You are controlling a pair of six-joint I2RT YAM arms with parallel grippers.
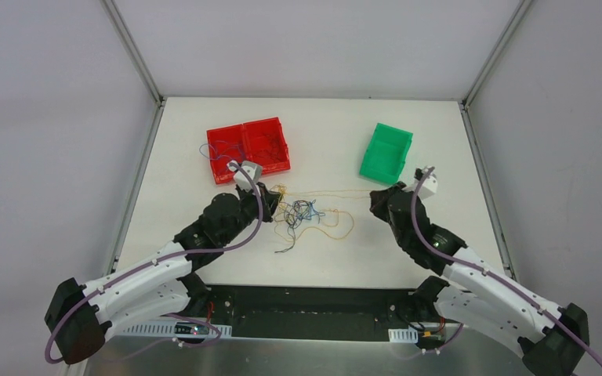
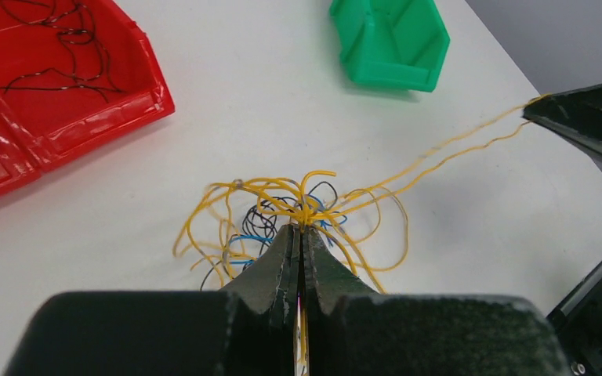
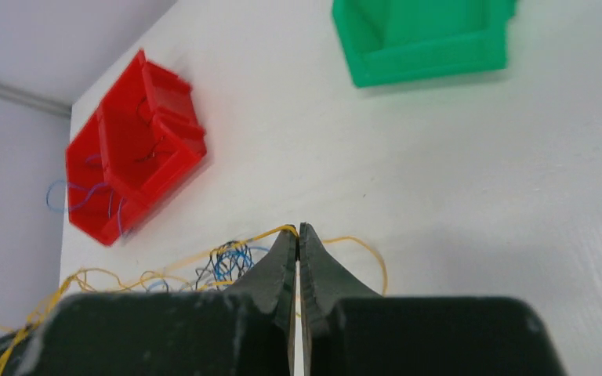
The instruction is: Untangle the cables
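The cables [image 1: 306, 213] lie as a tangle of thin yellow, blue and black wires on the white table between my two grippers. My left gripper [image 1: 277, 205] is at the tangle's left edge. In the left wrist view the left gripper [image 2: 302, 229] is shut on a bunch of yellow wires [image 2: 313, 205] at the top of the tangle. My right gripper [image 1: 374, 194] is shut on a loop of yellow wire [image 3: 262, 237]. That wire runs taut from the tangle [image 3: 227, 265] across to the right gripper [image 2: 553, 110].
A red two-compartment bin [image 1: 276, 166] stands at the back left, with a black wire [image 2: 63, 55] in one part and a blue wire [image 3: 70, 196] hanging over its edge. A green bin [image 1: 386, 150] stands at the back right. A dark slot [image 1: 313, 309] runs along the near edge.
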